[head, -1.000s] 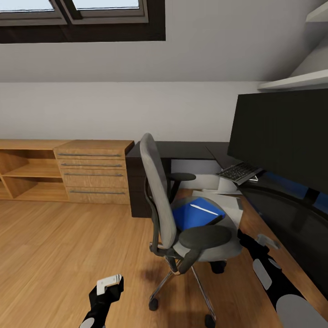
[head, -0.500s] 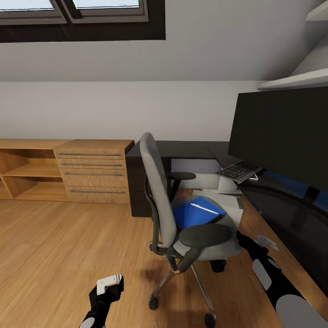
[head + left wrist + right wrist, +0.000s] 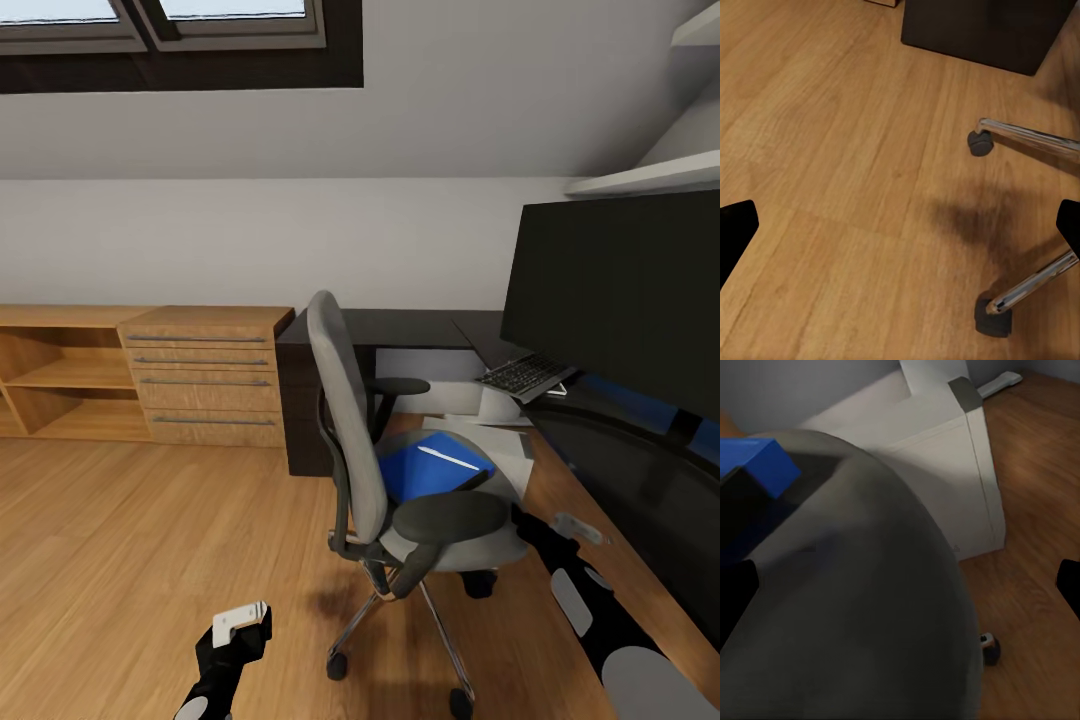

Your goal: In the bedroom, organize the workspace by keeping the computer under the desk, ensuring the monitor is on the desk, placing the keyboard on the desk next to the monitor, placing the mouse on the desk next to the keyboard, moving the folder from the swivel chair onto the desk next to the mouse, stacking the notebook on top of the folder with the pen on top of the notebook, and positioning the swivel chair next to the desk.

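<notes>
Our left gripper hangs low over the floor, fingers spread, holding nothing. Ahead of our right gripper, also spread and unloaded, the blue folder lies flat on the chair seat; we judge it light, stiff, slippery, best pinched at its near edge

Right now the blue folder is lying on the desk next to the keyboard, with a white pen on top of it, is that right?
Not quite. The blue folder lies on the seat of the swivel chair, not on the desk. The head view shows it there with the white pen on top. The keyboard is on the desk, in front of the monitor.
</notes>
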### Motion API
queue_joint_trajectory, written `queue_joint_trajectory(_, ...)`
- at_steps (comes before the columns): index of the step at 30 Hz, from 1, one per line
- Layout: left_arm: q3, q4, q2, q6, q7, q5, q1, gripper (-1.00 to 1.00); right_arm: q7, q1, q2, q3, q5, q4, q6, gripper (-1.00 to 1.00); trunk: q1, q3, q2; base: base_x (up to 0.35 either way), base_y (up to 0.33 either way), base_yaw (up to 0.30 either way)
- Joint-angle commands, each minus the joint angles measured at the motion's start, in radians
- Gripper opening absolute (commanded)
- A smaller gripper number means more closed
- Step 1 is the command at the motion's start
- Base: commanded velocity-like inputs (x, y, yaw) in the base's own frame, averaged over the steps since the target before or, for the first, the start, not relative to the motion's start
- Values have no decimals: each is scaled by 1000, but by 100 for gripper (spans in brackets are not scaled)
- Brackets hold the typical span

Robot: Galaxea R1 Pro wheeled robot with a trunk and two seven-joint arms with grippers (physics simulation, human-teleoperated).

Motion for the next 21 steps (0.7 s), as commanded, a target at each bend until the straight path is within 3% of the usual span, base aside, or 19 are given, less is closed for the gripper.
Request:
queue_joint_trajectory(1,0,0,0,-3,0,10,0,100,8,-1,1,-2,-10,1,-3,100,0,-1,0,0,0,0)
queue_joint_trajectory(6,0,0,0,-3,0,9,0,100,7,-1,6,-2,-10,1,-3,100,0,-1,0,0,0,50)
queue_joint_trajectory(14,0,0,1,-3,0,10,0,100,9,-1,14,-4,-10,1,-4,100,0,-1,0,0,0,175)
queue_joint_trajectory(21,1,0,1,-3,0,10,0,100,9,-1,14,-5,-10,1,-4,100,0,-1,0,0,0,35)
